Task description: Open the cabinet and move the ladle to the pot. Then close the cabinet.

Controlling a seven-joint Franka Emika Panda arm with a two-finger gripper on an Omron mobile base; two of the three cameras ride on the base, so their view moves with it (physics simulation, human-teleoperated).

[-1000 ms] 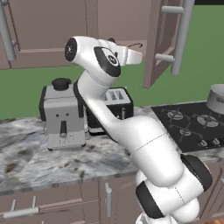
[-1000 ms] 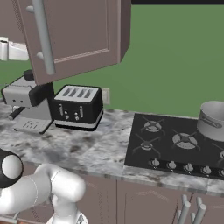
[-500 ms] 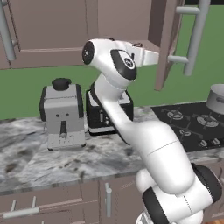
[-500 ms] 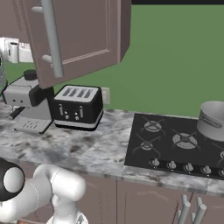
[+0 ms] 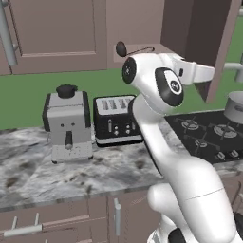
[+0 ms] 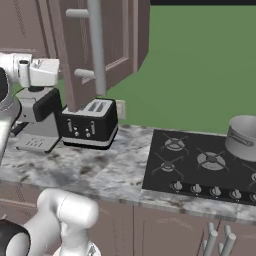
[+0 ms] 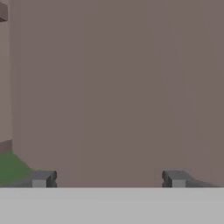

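Hand view gives me the two dark fingertips (image 7: 41, 178) far apart at the bottom edge, so the jaws stand wide with nothing between them. Ahead of them is a flat mauve-brown panel, with a sliver of green wall low on the left.

From the left base view I see my arm risen from the lower right, its hand (image 5: 197, 73) reaching to the right at the height of the cabinet (image 5: 199, 33). The cabinet door is swung open and stands edge-on just beyond the hand. A slim dark utensil with a rounded end, the ladle (image 5: 129, 49), lies on the cabinet's bottom shelf just above the arm's upper joint.

From the right base view the open door (image 6: 107, 45) hangs out over the desk (image 6: 100, 170), its long silver bar handle (image 6: 96, 47) facing me. The hand sits at the left edge, beside the door's lower corner; I cannot tell whether it touches the door.

On the desk a coffee machine (image 5: 67, 123) and a black toaster (image 6: 89, 125) stand side by side. The pot (image 6: 243, 137) sits on the far right of the black hob (image 6: 195, 165), well apart from the cabinet.
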